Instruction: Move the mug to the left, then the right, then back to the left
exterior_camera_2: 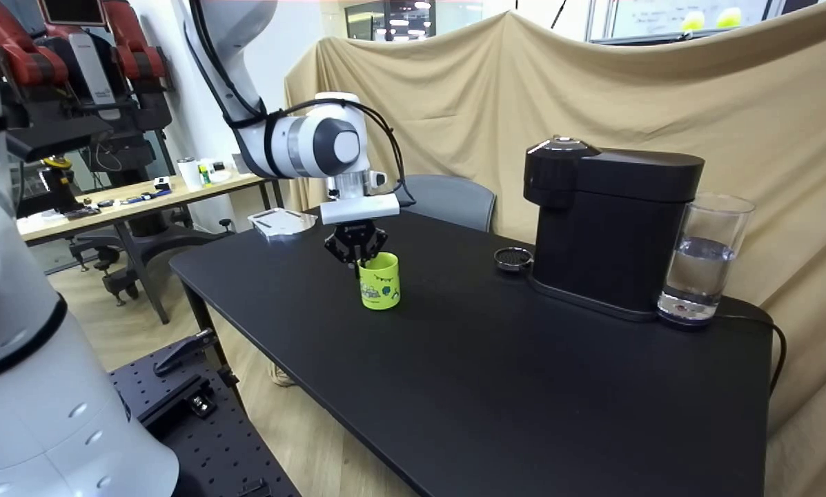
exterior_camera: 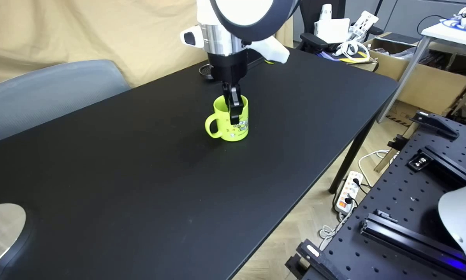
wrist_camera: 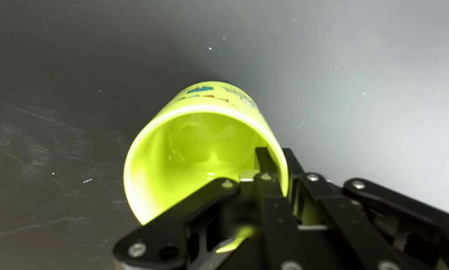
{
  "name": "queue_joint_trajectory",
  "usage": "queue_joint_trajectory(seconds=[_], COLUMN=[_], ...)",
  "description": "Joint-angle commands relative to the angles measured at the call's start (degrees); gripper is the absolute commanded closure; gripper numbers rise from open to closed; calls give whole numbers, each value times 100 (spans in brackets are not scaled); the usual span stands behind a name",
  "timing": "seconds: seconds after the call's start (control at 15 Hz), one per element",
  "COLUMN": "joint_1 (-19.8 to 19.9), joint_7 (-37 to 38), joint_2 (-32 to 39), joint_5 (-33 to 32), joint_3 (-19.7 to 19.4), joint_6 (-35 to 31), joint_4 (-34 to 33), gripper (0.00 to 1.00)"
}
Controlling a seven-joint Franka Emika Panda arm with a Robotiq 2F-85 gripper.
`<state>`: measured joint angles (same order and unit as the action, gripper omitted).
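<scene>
The lime-green mug (exterior_camera: 231,135) is upright on the black table (exterior_camera: 147,186), with its loop handle to the left in this exterior view. It also shows in an exterior view (exterior_camera_2: 380,288), where its printed side faces the camera and the handle is hidden. In the wrist view I look into the mug (wrist_camera: 198,150). My gripper (wrist_camera: 278,155) is closed over the mug's wall, one finger inside and one outside, with the rim between them. The gripper also shows in both exterior views, pointing down at the rim (exterior_camera: 236,116) (exterior_camera_2: 359,264). Any gap under the mug is too small to tell.
A black coffee machine (exterior_camera_2: 613,228) and a glass water tank (exterior_camera_2: 701,276) stand on the table. A small round black part (exterior_camera_2: 513,257) lies by the machine. A clear-white tray (exterior_camera_2: 281,222) is at a table end. A grey chair (exterior_camera: 57,93) stands behind.
</scene>
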<state>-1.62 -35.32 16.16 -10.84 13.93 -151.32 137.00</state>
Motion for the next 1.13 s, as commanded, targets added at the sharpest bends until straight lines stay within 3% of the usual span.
queue_joint_trajectory(seconds=[0.0, 0.73, 1.07], joint_1=[-41, -163, -241], joint_7=[-93, 159, 630], joint_2=[-317, -716, -1008], joint_5=[86, -277, -469], joint_3=[-32, -290, -525], joint_6=[53, 155, 724], joint_4=[265, 312, 256], gripper=[68, 1, 0])
